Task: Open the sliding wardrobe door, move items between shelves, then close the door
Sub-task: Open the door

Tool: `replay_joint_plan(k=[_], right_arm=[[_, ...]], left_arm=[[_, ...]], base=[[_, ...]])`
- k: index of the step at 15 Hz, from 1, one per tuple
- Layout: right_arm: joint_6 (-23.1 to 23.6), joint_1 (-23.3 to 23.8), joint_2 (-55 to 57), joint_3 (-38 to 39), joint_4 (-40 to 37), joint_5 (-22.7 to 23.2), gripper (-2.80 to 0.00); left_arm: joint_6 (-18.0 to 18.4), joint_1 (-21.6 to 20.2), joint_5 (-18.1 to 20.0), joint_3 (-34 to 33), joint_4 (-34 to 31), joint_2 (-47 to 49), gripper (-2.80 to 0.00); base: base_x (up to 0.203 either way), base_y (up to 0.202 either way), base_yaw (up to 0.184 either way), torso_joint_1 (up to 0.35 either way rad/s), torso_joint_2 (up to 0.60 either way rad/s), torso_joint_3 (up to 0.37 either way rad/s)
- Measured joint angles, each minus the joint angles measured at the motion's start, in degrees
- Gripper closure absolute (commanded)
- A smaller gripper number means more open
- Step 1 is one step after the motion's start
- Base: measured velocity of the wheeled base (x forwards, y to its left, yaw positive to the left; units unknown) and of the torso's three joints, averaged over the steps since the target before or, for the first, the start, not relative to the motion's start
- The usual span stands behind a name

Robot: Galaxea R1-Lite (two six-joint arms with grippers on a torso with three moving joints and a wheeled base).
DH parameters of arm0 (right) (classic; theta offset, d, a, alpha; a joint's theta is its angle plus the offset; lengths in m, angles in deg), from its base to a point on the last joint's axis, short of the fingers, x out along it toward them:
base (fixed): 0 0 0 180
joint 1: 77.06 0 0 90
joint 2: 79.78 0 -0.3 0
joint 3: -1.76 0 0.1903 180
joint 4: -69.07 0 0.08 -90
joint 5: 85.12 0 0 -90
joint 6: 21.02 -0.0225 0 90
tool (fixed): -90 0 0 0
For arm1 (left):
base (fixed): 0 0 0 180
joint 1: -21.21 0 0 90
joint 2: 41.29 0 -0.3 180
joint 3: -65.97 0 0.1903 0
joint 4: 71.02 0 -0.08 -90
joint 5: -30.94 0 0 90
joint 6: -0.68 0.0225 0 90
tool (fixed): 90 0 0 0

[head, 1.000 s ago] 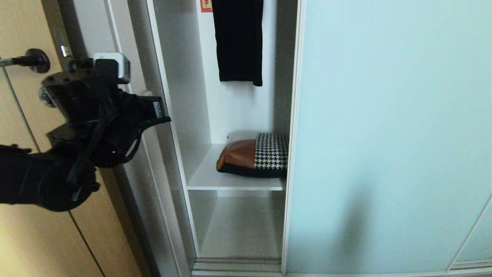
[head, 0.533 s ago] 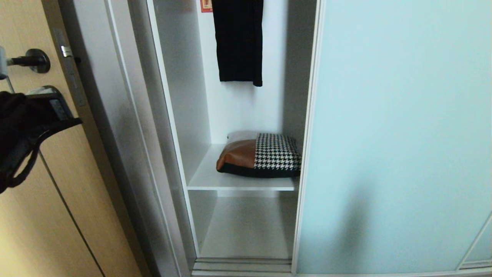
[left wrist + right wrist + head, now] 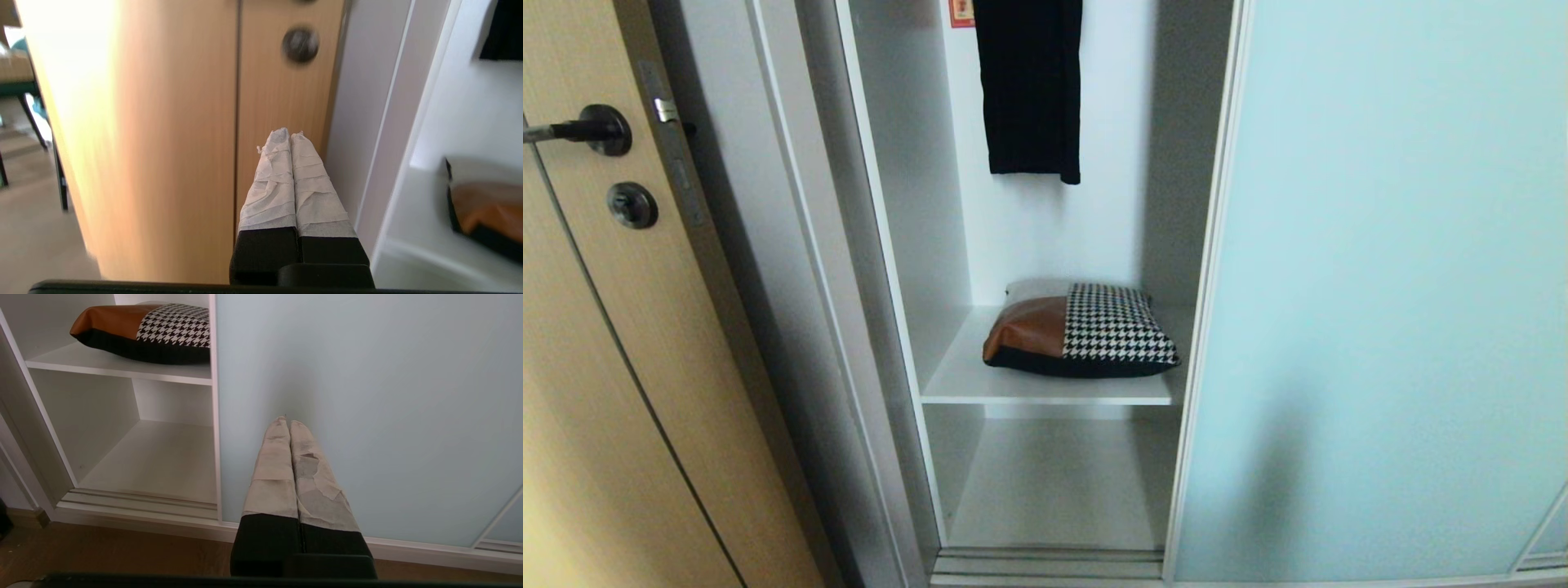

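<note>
Bag (image 3: 1081,331) on upper shelf (image 3: 1045,388), sliding wardrobe door (image 3: 1388,286) partly open; left gripper (image 3: 290,136) and right gripper (image 3: 286,422) both pinched closed, empty.

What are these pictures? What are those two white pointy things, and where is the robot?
The pictures come from three cameras on one robot. One sits on its head and looks at a wardrobe whose glass door is slid partly open. Inside, a cushion lies on the upper shelf; the shelf below looks bare. A black cloth hangs above. The other two cameras sit on the robot's wrists. The white pointy things are the fingers of each tool, wrapped in tape. The left tool points at a wooden door; the right tool points at the glass door. Both are shut and hold nothing.
</note>
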Motion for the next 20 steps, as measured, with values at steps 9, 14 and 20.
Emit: replay_joint_plan(k=[9,14,20], right_arm=[[0.0,0.0,0.0,0.0,0.0,0.0,0.0],[0.0,0.0,0.0,0.0,0.0,0.0,0.0],[0.0,0.0,0.0,0.0,0.0,0.0,0.0]], left_arm=[[-2.7,0.7,17.2,-14.2,-31.7,-30.7,0.0],[-3.1,1.7,23.4,-19.8,-35.2,-41.9,0.0],[-3.5,1.8,23.9,-21.2,-34.0,-44.2,0.0]], base=[[0.0,0.0,0.0,0.0,0.0,0.0],[0.0,0.0,0.0,0.0,0.0,0.0],[0.0,0.0,0.0,0.0,0.0,0.0]])
